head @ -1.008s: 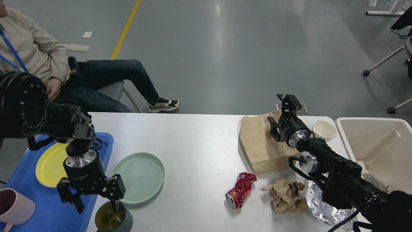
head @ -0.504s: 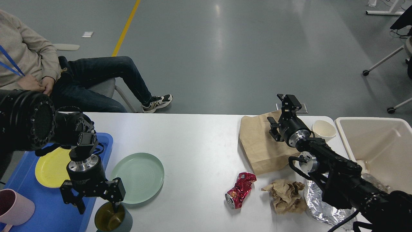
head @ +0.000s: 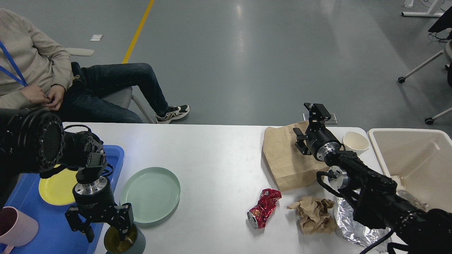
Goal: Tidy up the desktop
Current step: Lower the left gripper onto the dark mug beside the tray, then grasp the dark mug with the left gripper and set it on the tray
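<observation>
Desktop [head: 219,158]: a white tabletop with rounded corners that filled the lower half of the head view and carried every item listed below except the cream bin.
Left gripper [head: 106,231]: pointed down at the near left of the desktop, jaws spread apart; one finger [head: 123,231] reached into the mouth of a grey-green cup, the other [head: 89,234] stood outside it over the tray edge.
Grey-green cup [head: 124,241]: upright at the near edge, just right of the tray, dark yellowish inside.
Blue tray [head: 53,225]: lay at the left end of the desktop.
Yellow plate [head: 56,187]: lay flat in the tray, partly hidden by the left arm.
Pink mug [head: 16,227]: stood on the tray's near left corner, cut off by the picture edge.
Green plate [head: 151,194]: lay flat on the desktop, just right of the tray.
Right gripper [head: 307,121]: raised over the brown paper bag, jaws parted, holding nothing.
Brown paper bag [head: 282,155]: lay flat at the far right of the desktop.
Paper cup [head: 356,141]: cream, stood between the bag and the bin.
Cream bin [head: 416,158]: stood just beyond the right end of the desktop.
Red can [head: 263,208]: crushed, lay on its side near the bag's near corner.
Crumpled brown paper [head: 313,214]: lay just right of the can.
Foil [head: 349,225]: crumpled, beside the paper, partly under the right arm.
Person [head: 35,77]: sat beyond the far left edge.
</observation>
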Controlling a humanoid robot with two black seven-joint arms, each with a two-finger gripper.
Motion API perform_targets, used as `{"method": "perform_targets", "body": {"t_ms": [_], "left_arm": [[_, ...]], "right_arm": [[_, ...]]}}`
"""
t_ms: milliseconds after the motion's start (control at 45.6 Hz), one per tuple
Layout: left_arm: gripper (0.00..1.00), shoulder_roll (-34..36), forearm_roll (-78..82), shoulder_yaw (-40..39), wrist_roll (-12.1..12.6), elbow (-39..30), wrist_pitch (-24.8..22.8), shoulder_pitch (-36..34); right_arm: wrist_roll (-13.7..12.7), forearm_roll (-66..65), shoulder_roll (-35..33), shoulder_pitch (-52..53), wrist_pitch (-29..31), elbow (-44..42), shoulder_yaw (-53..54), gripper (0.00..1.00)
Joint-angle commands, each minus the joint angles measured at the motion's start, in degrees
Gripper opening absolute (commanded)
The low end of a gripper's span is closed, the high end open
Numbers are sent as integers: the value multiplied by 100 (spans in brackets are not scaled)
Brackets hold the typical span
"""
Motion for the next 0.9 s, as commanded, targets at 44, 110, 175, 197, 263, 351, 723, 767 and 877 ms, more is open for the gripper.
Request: {"method": "perform_targets", "body": {"t_ms": [44, 110, 175, 197, 263, 351, 723, 767, 877], "left_arm": [[48, -54, 0, -12, 0, 122, 0, 104], [42, -89, 17, -12, 0, 122, 0, 113], [37, -107, 18, -12, 0, 122, 0, 113], [34, -107, 18, -21, 0, 122, 0, 113], [26, -107, 18, -47, -17, 122, 0, 122], [18, -115, 18, -135, -26, 122, 0, 148], [0, -282, 9, -469, -35, 69, 0, 96], [0, -282, 9, -548, -35, 69, 0, 43], [0, -291, 9, -715, -44, 78, 0, -264]], "right_arm": [[-1, 1, 0, 0, 0, 4, 0, 100], [-1, 1, 0, 0, 0, 4, 0, 100], [8, 1, 0, 0, 0, 4, 0, 100], [-1, 1, 0, 0, 0, -5, 0, 100], [-1, 1, 0, 0, 0, -5, 0, 100], [-1, 1, 0, 0, 0, -5, 0, 100], [-1, 1, 0, 0, 0, 4, 0, 100], [-1, 1, 0, 0, 0, -5, 0, 100], [-1, 1, 0, 0, 0, 4, 0, 100]]}}
